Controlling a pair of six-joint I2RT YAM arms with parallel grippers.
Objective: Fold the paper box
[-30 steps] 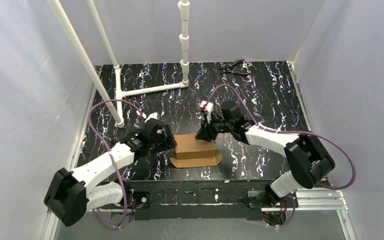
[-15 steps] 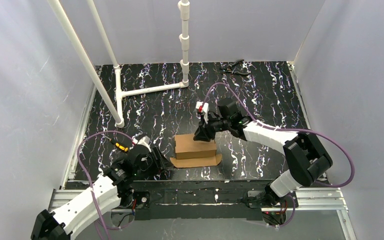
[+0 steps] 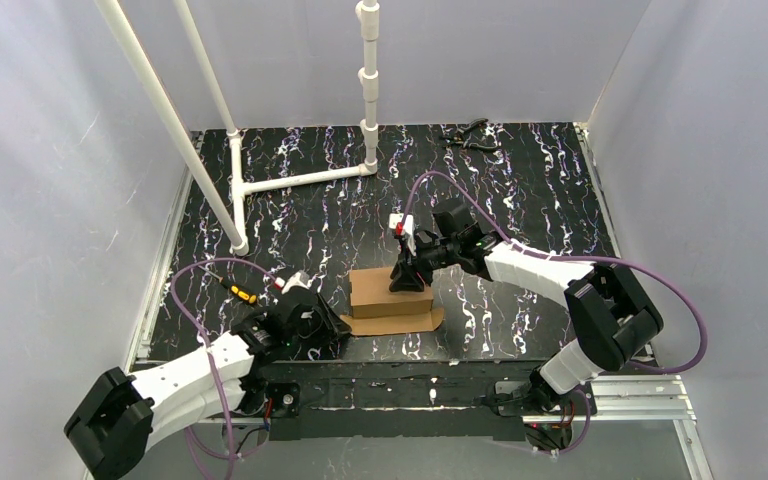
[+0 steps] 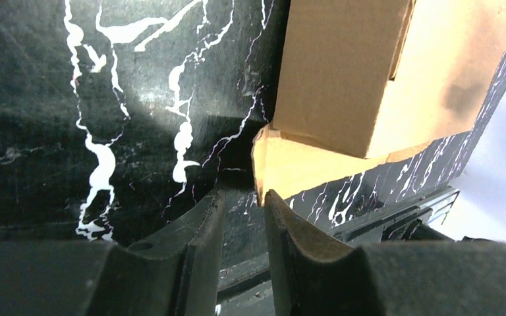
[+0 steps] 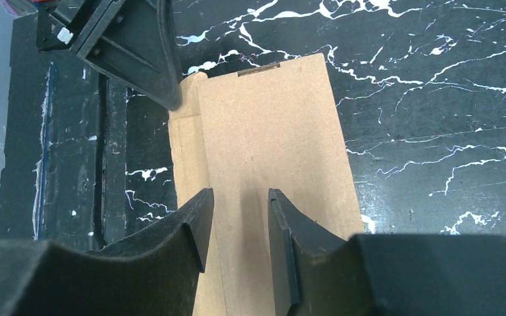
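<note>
Hiding its own fingertips in the top view, the left gripper (image 3: 328,326) sits just left of the paper box (image 3: 388,290). Its wrist view shows the jaws narrowly apart, with a corner of the box's flap (image 4: 290,164) right at the tips and nothing clamped. The right gripper (image 3: 409,281) hangs over the right part of the box's top, jaws apart on nothing, covering some of it. One box, folded into a low block with one flap lying flat toward the arms, rests on the marbled table (image 3: 520,180). Two grippers. One small dark tool (image 3: 468,134) far behind the box is too small to name.
</note>
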